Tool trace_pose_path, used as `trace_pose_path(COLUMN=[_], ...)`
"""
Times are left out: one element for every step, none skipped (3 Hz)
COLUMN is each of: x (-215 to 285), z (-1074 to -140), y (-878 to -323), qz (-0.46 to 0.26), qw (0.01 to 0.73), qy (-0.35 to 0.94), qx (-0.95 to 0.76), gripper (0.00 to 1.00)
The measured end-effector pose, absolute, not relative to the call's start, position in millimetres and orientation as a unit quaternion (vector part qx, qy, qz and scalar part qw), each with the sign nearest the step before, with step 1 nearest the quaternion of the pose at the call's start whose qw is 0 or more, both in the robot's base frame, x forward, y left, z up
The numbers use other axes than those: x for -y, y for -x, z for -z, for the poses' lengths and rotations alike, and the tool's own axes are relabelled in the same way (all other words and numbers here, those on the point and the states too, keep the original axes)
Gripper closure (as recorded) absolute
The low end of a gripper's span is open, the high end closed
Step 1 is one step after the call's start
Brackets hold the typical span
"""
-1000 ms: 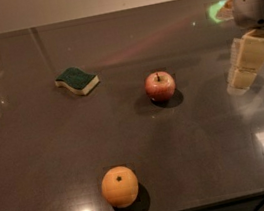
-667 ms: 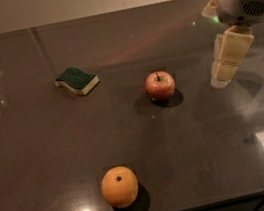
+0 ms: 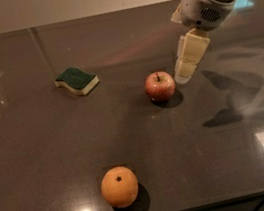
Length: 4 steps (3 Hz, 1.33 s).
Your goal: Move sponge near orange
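Your gripper (image 3: 183, 74) hovers beside the apple (image 3: 159, 86), jaws' gap untellable; pinch the likely light, squashy sponge (image 3: 77, 80) across its narrow sides.

Grn/yel sponge (image 3: 77, 80), orange orange (image 3: 119, 187), red apple (image 3: 159, 86), cream tool (image 3: 184, 72) beside it.

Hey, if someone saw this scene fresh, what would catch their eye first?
Probably the pale gripper hanging at upper right, just right of the red apple in the middle. Then the bright orange near the front edge, and the green-topped sponge lying apart from it at back left.
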State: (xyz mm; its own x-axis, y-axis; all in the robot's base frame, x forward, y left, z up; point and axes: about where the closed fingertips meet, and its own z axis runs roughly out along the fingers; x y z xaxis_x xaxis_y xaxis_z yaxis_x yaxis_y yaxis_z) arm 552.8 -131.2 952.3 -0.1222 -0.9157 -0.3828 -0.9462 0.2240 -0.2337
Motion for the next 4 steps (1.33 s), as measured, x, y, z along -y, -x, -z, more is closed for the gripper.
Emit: trace_pose_path(x=[102,72,44,15], z=[-944,-933,-920,-904], y=[-574,-593,-608,-618], qz=[-0.062,-0.089,-0.104,-0.111], qw=[0.237,0.243,0.252,0.257], qy=[0.62,0.614,0.607,0.606], qx=[-0.745,-0.746,-0.747,-0.745], gripper=[0.0,0.0,0.0,0.0])
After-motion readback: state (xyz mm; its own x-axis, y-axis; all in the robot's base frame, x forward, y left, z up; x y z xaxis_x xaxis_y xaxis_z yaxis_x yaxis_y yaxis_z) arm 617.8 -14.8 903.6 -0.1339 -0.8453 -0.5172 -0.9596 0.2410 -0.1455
